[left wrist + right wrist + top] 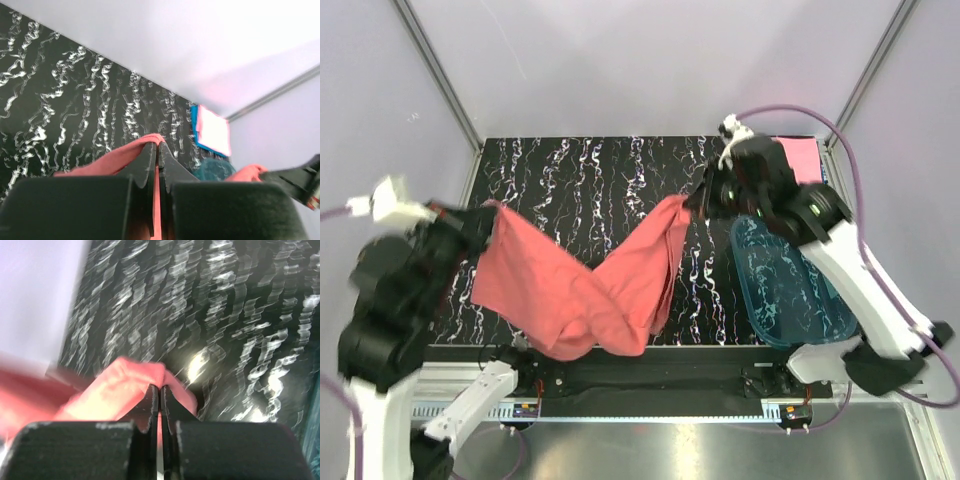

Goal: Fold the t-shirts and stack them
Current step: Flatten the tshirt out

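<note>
1. I found the left gripper clamped on one edge of the coral t-shirt, raised over the left side of the table. The left wrist view showed the cloth pinched between the fingers, which were all but touching.
2. The right gripper was closed in the same way on the opposite edge, over the middle right of the table. Its wrist view showed a fold of coral cloth nipped between nearly touching fingers.
3. The shirt hung spread between the two grippers. It sagged in the middle, and its lowest part drooped at the near edge of the table.
4. A folded pink t-shirt lay at the far right corner, partly hidden behind the right arm. The left wrist view showed a folded blue t-shirt beneath it.
5. A clear blue tub stood on the right side of the table, below the right arm.
6. The right wrist view was blurred, so I could not make out finer detail there.
</note>
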